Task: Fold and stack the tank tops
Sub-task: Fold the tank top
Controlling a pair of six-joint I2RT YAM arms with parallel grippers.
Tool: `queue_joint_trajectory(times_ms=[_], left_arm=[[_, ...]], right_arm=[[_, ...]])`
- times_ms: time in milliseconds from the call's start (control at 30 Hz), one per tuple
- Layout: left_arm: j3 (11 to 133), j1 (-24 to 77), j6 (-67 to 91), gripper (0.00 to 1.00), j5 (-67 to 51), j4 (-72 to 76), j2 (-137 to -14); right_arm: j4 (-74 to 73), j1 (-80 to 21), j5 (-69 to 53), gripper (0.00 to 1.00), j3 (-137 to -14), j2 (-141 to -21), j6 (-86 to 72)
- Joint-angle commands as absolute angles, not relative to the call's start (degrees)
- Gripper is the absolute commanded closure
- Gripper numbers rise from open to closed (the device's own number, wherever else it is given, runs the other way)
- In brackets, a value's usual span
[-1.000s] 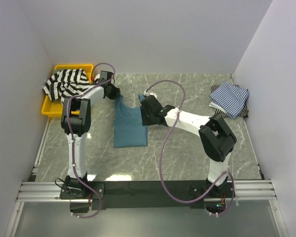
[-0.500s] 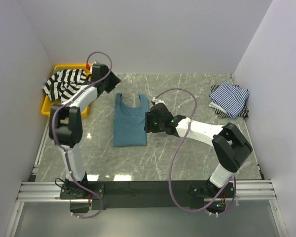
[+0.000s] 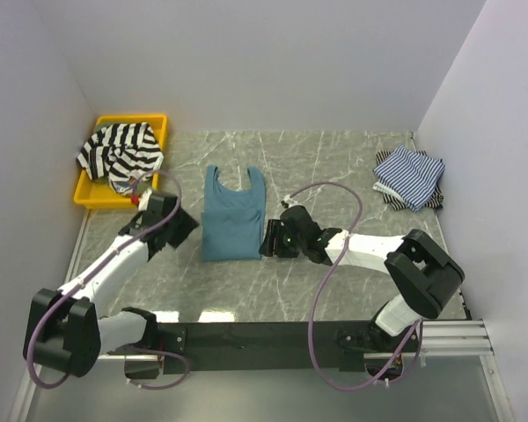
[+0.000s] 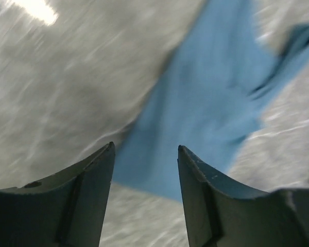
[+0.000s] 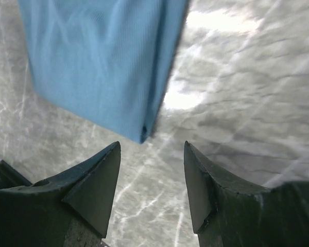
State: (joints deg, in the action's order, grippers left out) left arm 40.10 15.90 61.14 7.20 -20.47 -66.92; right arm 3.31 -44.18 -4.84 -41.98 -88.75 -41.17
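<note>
A teal-blue tank top (image 3: 232,218) lies flat on the marble table, folded crosswise, straps pointing to the far side. My left gripper (image 3: 187,227) hangs open just left of its lower half; the left wrist view shows the blue cloth (image 4: 211,98) ahead of empty jaws. My right gripper (image 3: 266,240) is open beside the lower right corner, and that folded corner (image 5: 144,135) sits just beyond its fingertips. A black-and-white striped tank top (image 3: 119,151) is heaped in the yellow tray (image 3: 89,192). Thin blue-striped tank tops (image 3: 409,176) are piled at the far right.
White walls enclose the table on three sides. The yellow tray stands in the far left corner, close behind the left arm. A metal rail (image 3: 264,338) with both arm bases runs along the near edge.
Both grippers have let go of the teal top and opened. The left arm swung back from the straps to the top's lower left side. The right gripper slid down to the lower right corner.
</note>
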Motion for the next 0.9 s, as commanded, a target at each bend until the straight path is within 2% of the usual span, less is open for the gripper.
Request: queue_joint_trajectory(times_ms=[0,133,333,533,700,767,800,833,867], left_arm=[[35.17,16.00,62.57,0.42,5.63,-20.92,-62.67],[28.06,16.00,63.63,0.39,2.38,-18.46,-61.43],[24.44,16.00,63.99,0.40,-1.31,-13.89,-64.42],[22.50,16.00,63.55,0.41,-2.90,-11.17,-66.09],[21.62,16.08,62.76,0.42,-4.48,-10.37,-67.15],[21.45,16.43,62.58,0.43,-4.92,-11.07,-67.67],[21.53,16.78,62.67,0.43,-4.57,-11.77,-67.76],[21.71,17.74,63.10,0.44,-3.00,-13.69,-67.94],[21.71,17.93,63.11,0.44,-2.99,-14.15,-67.94]], right_arm=[[9.31,-46.40,-5.54,0.40,-42.45,-90.00,-44.21],[10.28,-47.72,-3.17,0.40,-41.84,-91.14,-46.66],[9.67,-48.60,-0.09,0.42,-40.69,-91.84,-50.09],[10.54,-48.96,-0.17,0.49,-42.18,-95.97,-51.77],[10.46,-48.96,2.10,0.58,-42.54,-97.12,-52.64],[10.28,-49.04,3.07,0.65,-42.28,-96.25,-52.73],[9.85,-48.96,3.25,0.70,-42.36,-95.98,-52.73],[8.80,-48.87,4.12,0.88,-42.97,-95.45,-52.30],[8.79,-49.04,4.13,0.88,-42.98,-95.45,-52.29]])
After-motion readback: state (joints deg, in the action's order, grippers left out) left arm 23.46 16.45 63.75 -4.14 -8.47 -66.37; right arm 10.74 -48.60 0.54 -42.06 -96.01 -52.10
